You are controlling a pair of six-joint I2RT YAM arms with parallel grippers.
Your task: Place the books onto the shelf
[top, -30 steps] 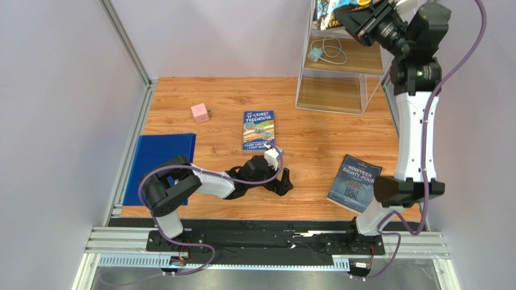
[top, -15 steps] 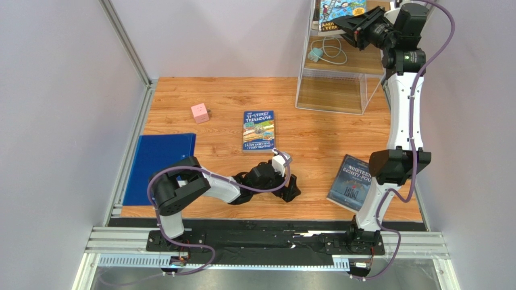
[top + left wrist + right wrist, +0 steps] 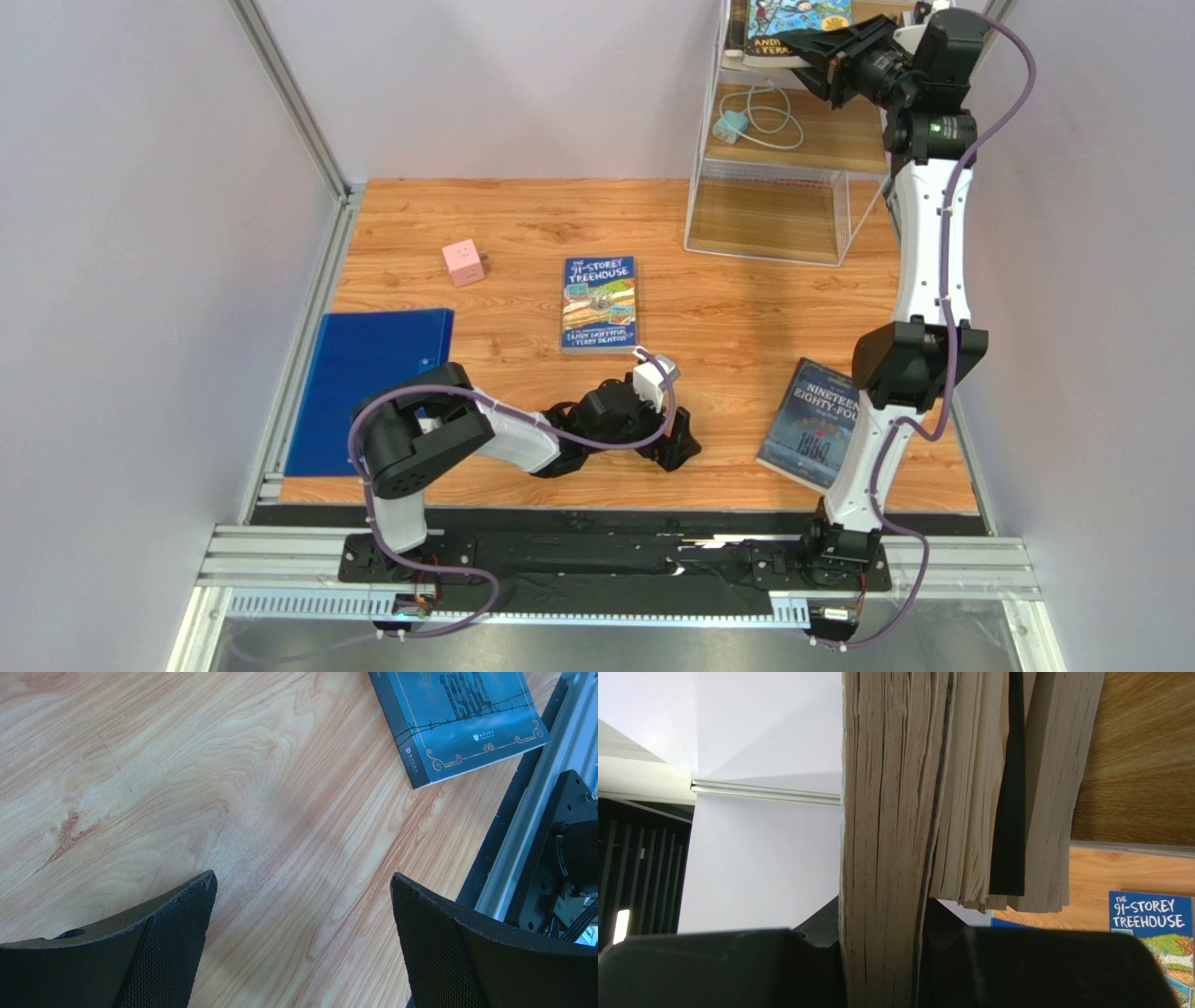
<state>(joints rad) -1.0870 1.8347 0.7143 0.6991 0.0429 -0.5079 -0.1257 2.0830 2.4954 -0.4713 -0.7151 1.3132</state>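
Above the counter (image 3: 491, 224), in the top view, the right tool (image 3: 825, 53) is seen at the top tier of the shelf (image 3: 765, 217), closed on a cartoon book (image 3: 779, 20). The left tool (image 3: 676, 445) is seen low over the counter, apart from the 91-Storey book (image 3: 599, 301) and Nineteen Eighty-Four (image 3: 811, 420), both lying flat. A folder (image 3: 368, 378) and a pink cube (image 3: 463, 261) are seen at the left. In the left wrist view, the fingers (image 3: 168, 952) are spread wide with nothing between them, and Nineteen Eighty-Four lies beyond. In the right wrist view, the cartoon book's page edge is clamped between the fingers (image 3: 1018, 966), with other books (image 3: 990, 812) just beside it
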